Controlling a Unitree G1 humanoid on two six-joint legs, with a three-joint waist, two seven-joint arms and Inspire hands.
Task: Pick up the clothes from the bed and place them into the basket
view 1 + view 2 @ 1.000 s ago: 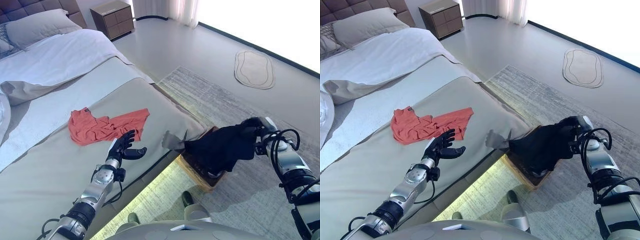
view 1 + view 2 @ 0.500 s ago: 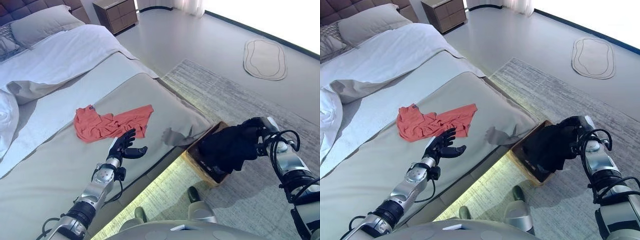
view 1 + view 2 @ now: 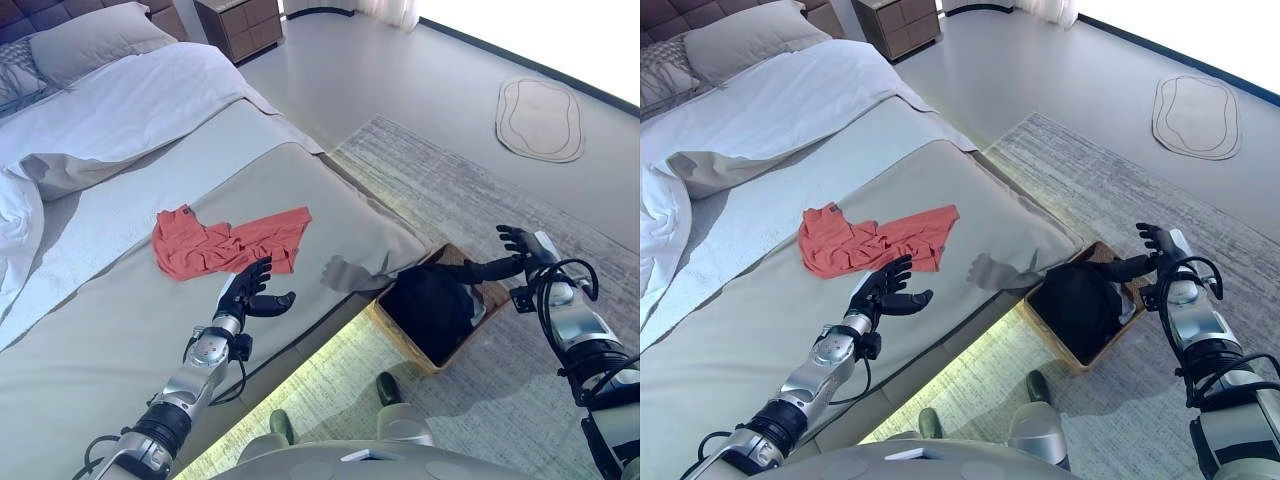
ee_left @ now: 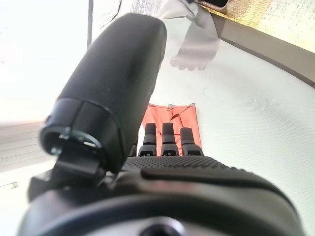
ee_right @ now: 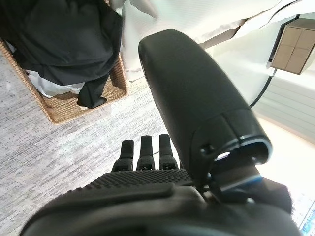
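A crumpled orange-red garment [image 3: 232,241] lies on the grey bedspread near the bed's foot. My left hand [image 3: 247,293] hovers open just in front of it, fingers spread, holding nothing. On the rug beside the bed stands a wicker basket [image 3: 488,297] with a black garment [image 3: 430,305] lying inside it, one sleeve draped inside the rim [image 5: 93,93]. My right hand [image 3: 516,252] is open above the basket's far side, fingers stretched out and empty.
The bed [image 3: 340,215] carries a white duvet [image 3: 130,100] and pillows [image 3: 85,40] at its head. A wooden nightstand [image 3: 240,22] stands behind it. A small oval mat [image 3: 540,118] lies on the floor far right. The patterned rug [image 3: 450,190] runs under the basket.
My right hand has opened and let go of the black garment, which has dropped from its grasp into the basket. The left hand stays where it was.
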